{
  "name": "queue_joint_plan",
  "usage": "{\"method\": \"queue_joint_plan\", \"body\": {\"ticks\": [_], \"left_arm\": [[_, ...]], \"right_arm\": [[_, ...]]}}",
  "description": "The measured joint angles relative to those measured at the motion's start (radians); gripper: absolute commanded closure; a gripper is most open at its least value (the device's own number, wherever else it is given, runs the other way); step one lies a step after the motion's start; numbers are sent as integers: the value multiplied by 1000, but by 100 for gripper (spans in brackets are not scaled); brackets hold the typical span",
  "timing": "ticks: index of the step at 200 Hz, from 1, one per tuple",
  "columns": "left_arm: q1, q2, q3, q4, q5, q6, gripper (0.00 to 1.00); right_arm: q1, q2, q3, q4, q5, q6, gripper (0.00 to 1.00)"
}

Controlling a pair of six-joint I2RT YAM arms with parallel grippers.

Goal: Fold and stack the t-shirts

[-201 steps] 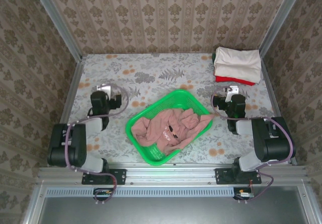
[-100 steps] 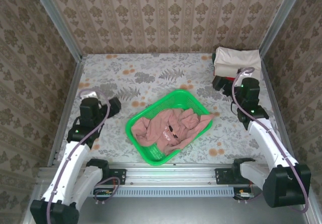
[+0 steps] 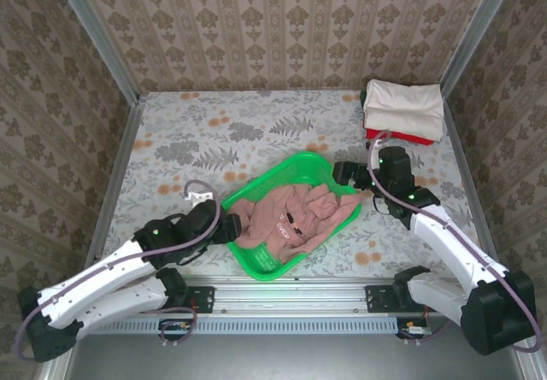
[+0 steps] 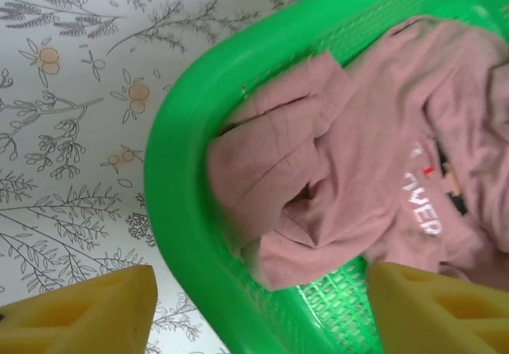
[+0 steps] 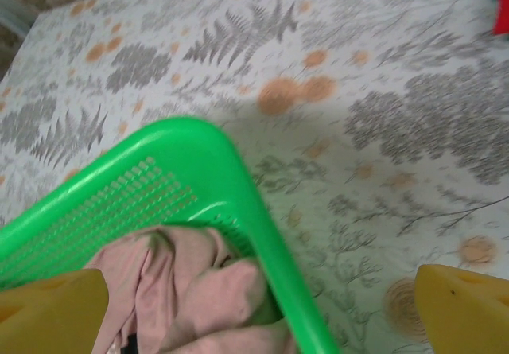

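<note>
A crumpled dusty-pink t-shirt (image 3: 291,216) with white lettering lies in the green mesh basket (image 3: 256,265) at the table's middle. A folded cream t-shirt (image 3: 405,105) rests on a folded red one (image 3: 395,135) at the back right. My left gripper (image 3: 231,226) is at the basket's left rim. In the left wrist view its jaws (image 4: 262,322) stand open, astride the green rim (image 4: 175,211), with the pink t-shirt (image 4: 358,155) just beyond. My right gripper (image 3: 344,173) hovers open at the basket's right corner. It (image 5: 258,314) looks down on the rim (image 5: 238,179) and the pink cloth (image 5: 191,290).
The floral tablecloth (image 3: 214,132) covers the table, with patterned walls on three sides and metal frame posts at the corners. A rail runs along the near edge. A sliver of the red t-shirt (image 5: 497,4) shows at the right wrist view's top right.
Both arms have swung in to the basket: the left from the table's left side to the left rim, the right from near the folded stack to the right corner.
</note>
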Motion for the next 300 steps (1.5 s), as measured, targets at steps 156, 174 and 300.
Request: {"method": "queue_joint_plan", "body": {"ticks": [156, 174, 300], "left_arm": [[374, 234, -64, 237, 116, 165, 49], [445, 260, -54, 253, 132, 223, 33], [245, 186, 267, 82, -53, 647, 0]], "right_arm": [[116, 429, 215, -83, 116, 10, 59], [137, 528, 317, -89, 116, 0, 68], [148, 904, 1128, -393, 188, -125, 3]]}}
